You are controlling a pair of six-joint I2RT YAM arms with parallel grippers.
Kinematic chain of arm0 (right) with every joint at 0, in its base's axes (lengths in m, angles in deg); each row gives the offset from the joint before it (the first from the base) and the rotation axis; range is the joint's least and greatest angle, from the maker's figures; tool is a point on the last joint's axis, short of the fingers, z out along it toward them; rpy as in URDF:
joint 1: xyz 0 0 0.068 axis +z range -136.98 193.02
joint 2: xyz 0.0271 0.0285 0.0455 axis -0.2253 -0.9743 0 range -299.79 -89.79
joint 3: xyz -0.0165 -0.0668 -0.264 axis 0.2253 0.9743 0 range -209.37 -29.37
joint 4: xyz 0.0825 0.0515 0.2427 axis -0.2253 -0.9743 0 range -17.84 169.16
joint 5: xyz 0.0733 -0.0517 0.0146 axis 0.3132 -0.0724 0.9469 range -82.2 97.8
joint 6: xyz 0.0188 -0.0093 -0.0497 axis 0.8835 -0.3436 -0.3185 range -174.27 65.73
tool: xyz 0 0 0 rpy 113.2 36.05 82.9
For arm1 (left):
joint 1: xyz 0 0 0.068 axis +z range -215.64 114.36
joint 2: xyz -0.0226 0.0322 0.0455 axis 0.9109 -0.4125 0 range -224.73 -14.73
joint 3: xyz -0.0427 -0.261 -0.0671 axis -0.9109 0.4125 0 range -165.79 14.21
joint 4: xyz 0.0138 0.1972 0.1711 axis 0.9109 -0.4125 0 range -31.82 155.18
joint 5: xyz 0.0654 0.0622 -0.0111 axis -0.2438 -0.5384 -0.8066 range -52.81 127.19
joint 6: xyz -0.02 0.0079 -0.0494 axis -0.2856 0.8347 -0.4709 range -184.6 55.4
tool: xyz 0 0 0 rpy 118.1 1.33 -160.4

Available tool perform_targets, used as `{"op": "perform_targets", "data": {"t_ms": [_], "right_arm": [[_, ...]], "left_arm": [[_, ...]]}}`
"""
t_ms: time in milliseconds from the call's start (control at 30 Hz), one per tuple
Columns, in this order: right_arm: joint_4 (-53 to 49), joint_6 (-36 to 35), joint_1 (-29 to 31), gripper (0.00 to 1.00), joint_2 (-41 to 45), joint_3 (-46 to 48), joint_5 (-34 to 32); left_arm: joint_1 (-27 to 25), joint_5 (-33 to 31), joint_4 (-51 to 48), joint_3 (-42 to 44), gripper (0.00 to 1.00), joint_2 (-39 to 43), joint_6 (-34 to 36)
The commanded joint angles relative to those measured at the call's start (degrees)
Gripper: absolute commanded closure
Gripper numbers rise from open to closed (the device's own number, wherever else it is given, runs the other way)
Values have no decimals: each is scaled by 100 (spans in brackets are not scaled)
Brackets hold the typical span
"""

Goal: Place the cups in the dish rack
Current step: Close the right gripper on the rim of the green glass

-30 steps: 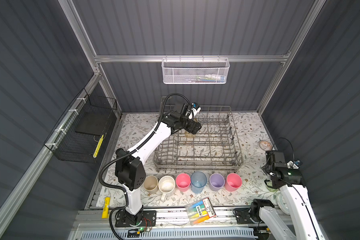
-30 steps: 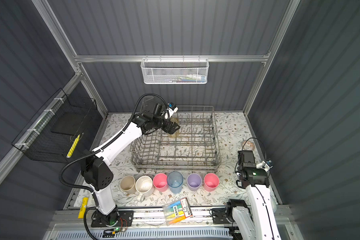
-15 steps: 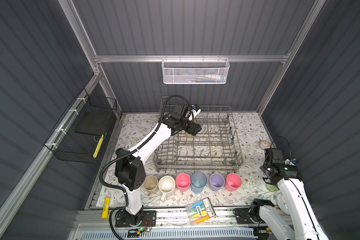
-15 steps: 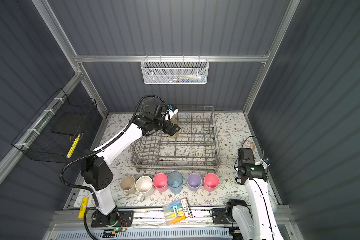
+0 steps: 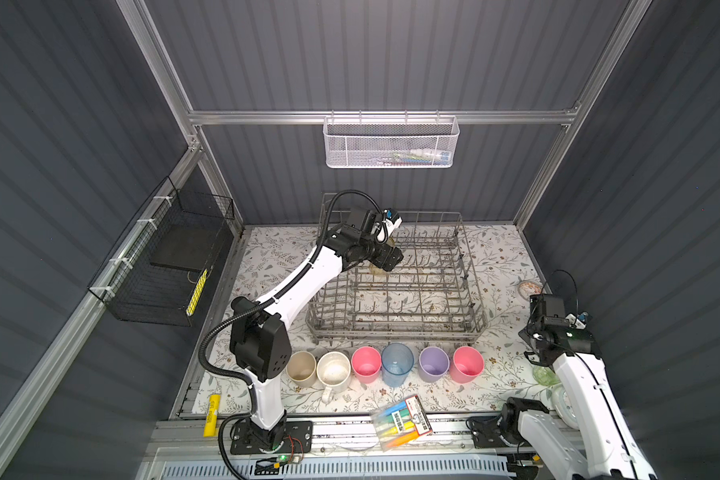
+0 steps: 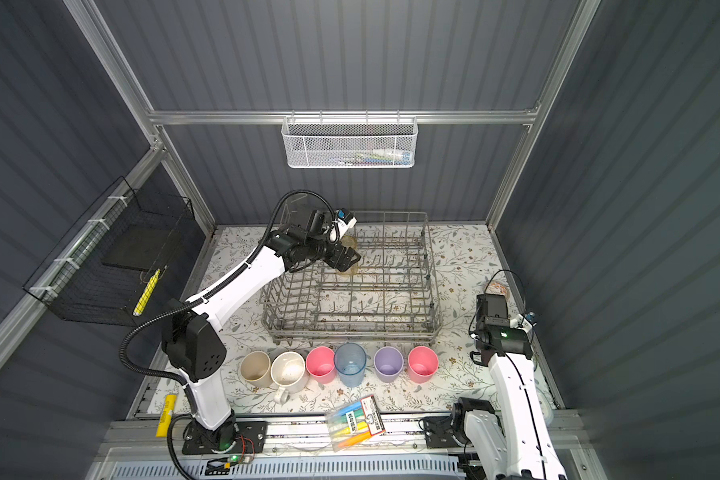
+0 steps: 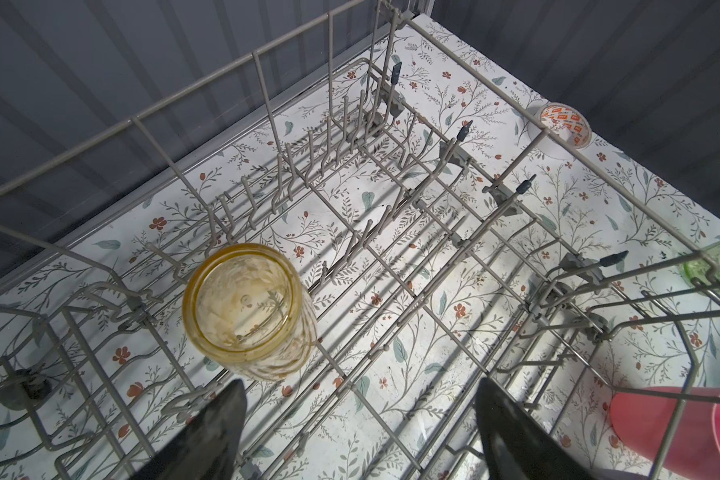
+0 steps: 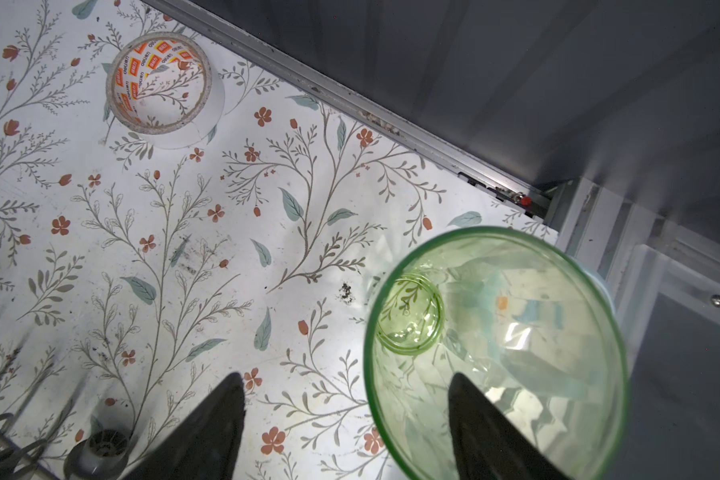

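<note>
Ok, top views first: dish rack (image 5: 395,332) sits on the floral mat (image 5: 504,257), toward the back wall. Left gripper (image 5: 389,261) is above the back part of the rack, left of centre. Amber glass (image 5: 376,270) is on the rack floor right there, mostly hidden under the gripper in both top views. Six cups line up on the mat just in front of the rack, outside it, mouths up: beige cup (image 5: 301,368), speckled mug (image 5: 333,370), pink cup (image 5: 366,363), blue tumbler (image 5: 397,361), lilac cup (image 5: 433,362), second pink cup (image 5: 467,363). Green glass (image 5: 545,376) stands at the right edge of the mat, half covered by the right arm (image 5: 574,374). Tape roll (image 5: 528,286) lies beside the rack's right wall, near the side wall

Left wrist: fingers spread wide, nothing between them. Amber glass is upside down, mouth down, among the tines, just past one fingertip (image 7: 229,399) and clear of it. Through the rack wall one of the pink cups shows, can't tell which, plus a sliver of the green glass and the tape roll beyond the far corner

Right wrist: right gripper (image 8: 348,376) is spread, straddling the near rim of the green glass. One finger (image 8: 474,407) is over the mouth and the other is outside over the mat, with the glass wall in the gap. No contact that I can see; can't tell how deep the inner finger sits. Glass is upright on the mat by the frame corner, well apart from the rack
</note>
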Motion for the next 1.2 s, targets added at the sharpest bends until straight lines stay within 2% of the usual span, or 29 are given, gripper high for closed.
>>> {"op": "perform_targets", "data": {"t_ms": [0, 333, 633, 833, 933, 1167], "right_arm": [[119, -143, -56, 24, -65, 138, 167], [297, -413, -187, 36, -181, 104, 265], [451, -526, -223, 56, -145, 156, 373], [507, -545, -222, 66, -155, 148, 448], [511, -574, -223, 75, -146, 111, 519], [472, -612, -223, 84, -40, 29, 646]], "left_arm": [[16, 125, 29, 37, 14, 143, -25], [16, 117, 26, 46, 14, 137, -43], [18, 80, 64, 138, 14, 231, -39], [16, 48, 105, 232, 14, 286, -35], [16, 27, 111, 248, 14, 295, -26], [16, 18, 108, 253, 14, 294, -26]]}}
